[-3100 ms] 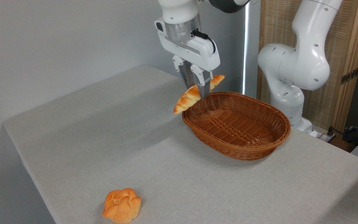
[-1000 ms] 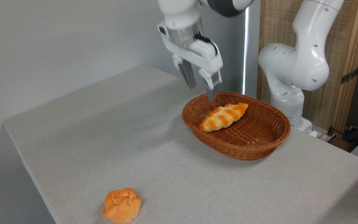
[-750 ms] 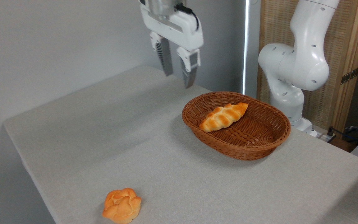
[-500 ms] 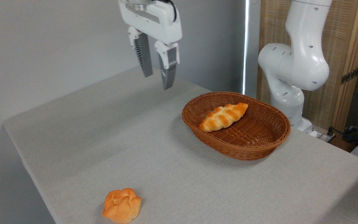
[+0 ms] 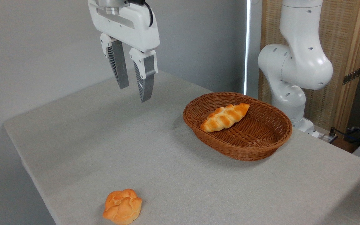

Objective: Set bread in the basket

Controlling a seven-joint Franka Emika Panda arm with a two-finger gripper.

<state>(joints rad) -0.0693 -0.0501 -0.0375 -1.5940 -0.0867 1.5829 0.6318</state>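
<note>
At upper left, note the gripper [image 5: 133,90]: jaws apart, empty, now withdrawn well clear of the basket [image 5: 280,123]. Verify the bread [image 5: 224,117], released seconds ago, lies inside; treat placement as complete.

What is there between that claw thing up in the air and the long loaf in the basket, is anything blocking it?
Nothing visible does. The tool hangs open above bare table, to the left of the basket. The bread lies inside it, uncovered. Only the low wicker rim rises between them. The round bun sits far off near the front edge.
</note>
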